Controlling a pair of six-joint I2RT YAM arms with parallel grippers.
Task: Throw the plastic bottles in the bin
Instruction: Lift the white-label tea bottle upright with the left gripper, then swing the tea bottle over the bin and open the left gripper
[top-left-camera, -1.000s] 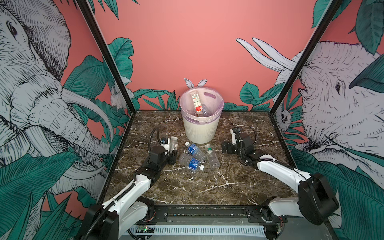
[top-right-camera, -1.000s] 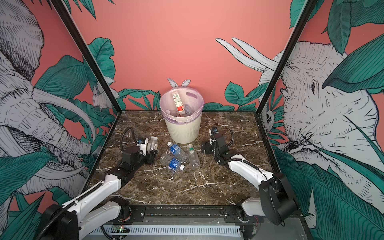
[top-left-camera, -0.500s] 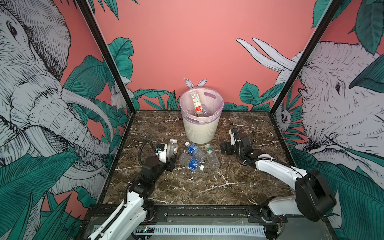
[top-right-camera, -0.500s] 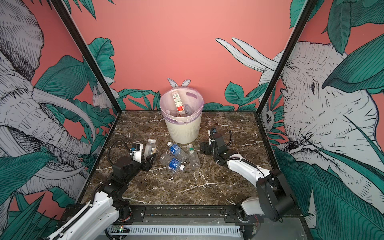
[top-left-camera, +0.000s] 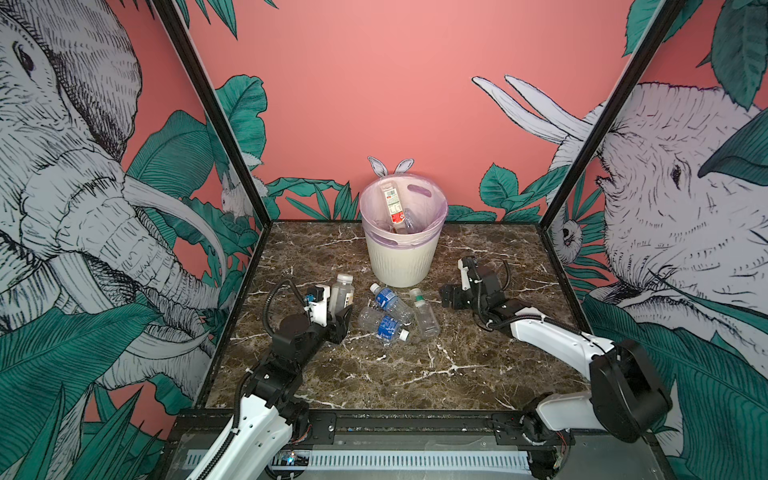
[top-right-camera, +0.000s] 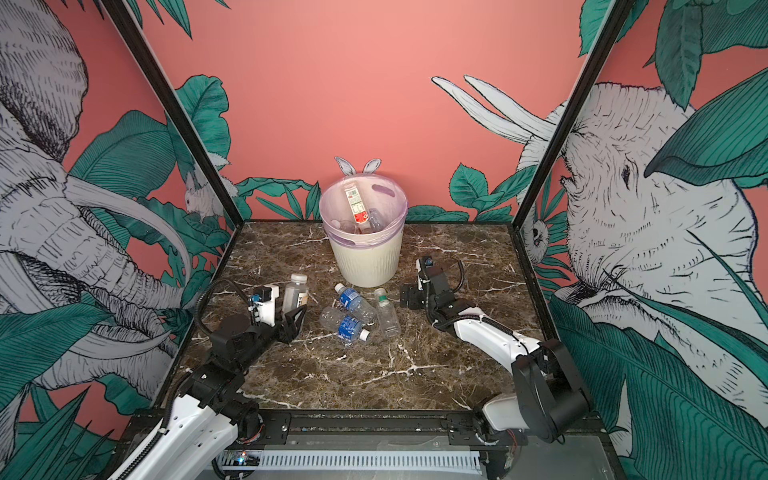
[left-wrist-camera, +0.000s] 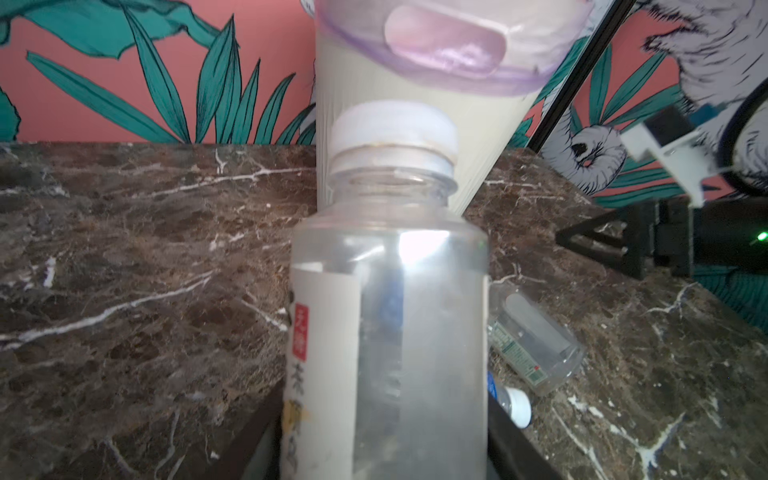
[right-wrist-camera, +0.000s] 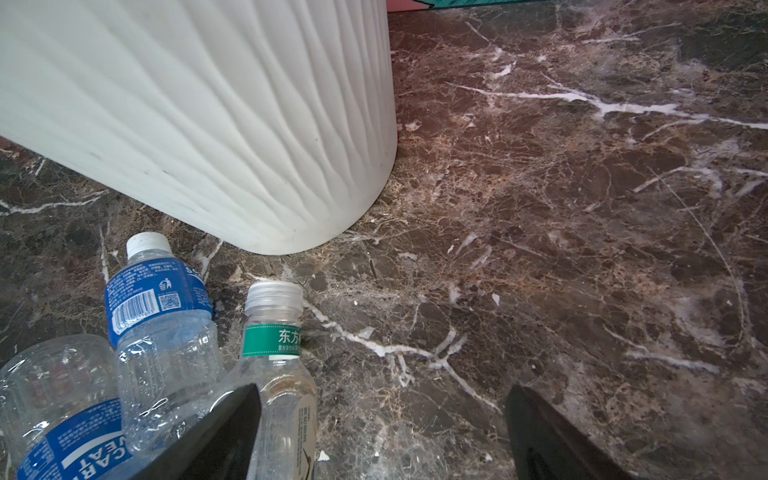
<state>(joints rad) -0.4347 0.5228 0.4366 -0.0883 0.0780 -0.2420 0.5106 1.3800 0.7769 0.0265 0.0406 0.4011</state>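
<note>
Your left gripper (top-left-camera: 338, 311) is clamped on a white-capped bottle (top-left-camera: 341, 291), roughly upright, left of the bin (top-left-camera: 401, 262). Your right gripper (top-left-camera: 449, 297), jaws apart, sits low on the right beside three fallen bottles (top-left-camera: 388, 300) on the table (top-left-camera: 415, 374), just nearer than the bin.
</note>
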